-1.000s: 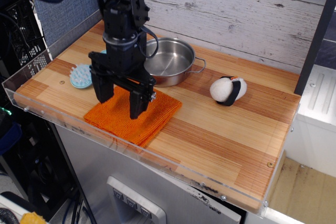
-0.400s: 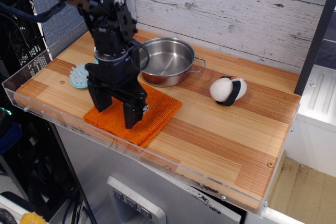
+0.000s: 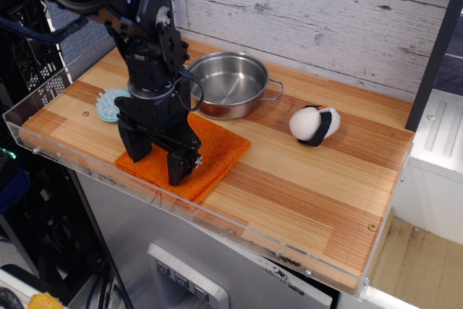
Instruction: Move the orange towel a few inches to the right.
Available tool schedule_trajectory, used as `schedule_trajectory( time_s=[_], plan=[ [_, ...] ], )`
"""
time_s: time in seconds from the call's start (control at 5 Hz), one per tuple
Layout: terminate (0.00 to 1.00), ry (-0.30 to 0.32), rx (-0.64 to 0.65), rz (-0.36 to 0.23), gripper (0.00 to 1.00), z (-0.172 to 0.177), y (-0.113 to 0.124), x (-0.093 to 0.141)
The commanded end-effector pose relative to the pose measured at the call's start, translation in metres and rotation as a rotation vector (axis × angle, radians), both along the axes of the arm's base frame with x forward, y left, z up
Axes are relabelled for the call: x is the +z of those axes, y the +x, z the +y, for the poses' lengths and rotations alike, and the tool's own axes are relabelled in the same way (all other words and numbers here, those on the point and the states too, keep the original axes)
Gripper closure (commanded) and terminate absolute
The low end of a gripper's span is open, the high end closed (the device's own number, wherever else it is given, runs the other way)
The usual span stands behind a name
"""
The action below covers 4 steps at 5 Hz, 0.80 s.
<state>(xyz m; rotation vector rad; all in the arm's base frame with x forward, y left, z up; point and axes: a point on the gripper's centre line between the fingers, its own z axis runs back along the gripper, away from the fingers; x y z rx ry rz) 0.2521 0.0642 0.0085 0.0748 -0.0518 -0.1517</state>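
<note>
The orange towel [image 3: 215, 149] lies flat near the front left edge of the wooden table, just in front of the steel pot [image 3: 231, 83]. My gripper [image 3: 155, 164] is open, pointing down, with one finger near the towel's left edge and the other on its front middle. The fingertips are at or touching the cloth. The arm hides much of the towel's left part.
A light blue scrubbing brush [image 3: 111, 105] lies left of the towel, partly behind the arm. A white and black plush toy [image 3: 314, 124] sits to the right of the pot. A clear plastic lip [image 3: 217, 216] runs along the table's front edge. A grey plank wall stands behind.
My gripper has moved down and a little toward the front left, from hovering over the towel's middle to reaching the cloth. The towel, pot and toy have not moved.
</note>
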Motion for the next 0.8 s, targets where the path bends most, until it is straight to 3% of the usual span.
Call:
schedule_trajectory(
  time_s=[0.0,0.2,0.4,0.6],
  plan=[
    [0.0,-0.065,-0.016,0.065,0.0,-0.013,0.001,-0.015],
    [0.0,-0.063,-0.023,0.094,0.0,-0.014,0.0,-0.02],
    [0.0,0.024,-0.038,0.092,0.0,-0.02,-0.007,-0.005],
    [0.0,0.013,-0.033,0.054,0.0,-0.038,-0.017,0.021]
  ],
)
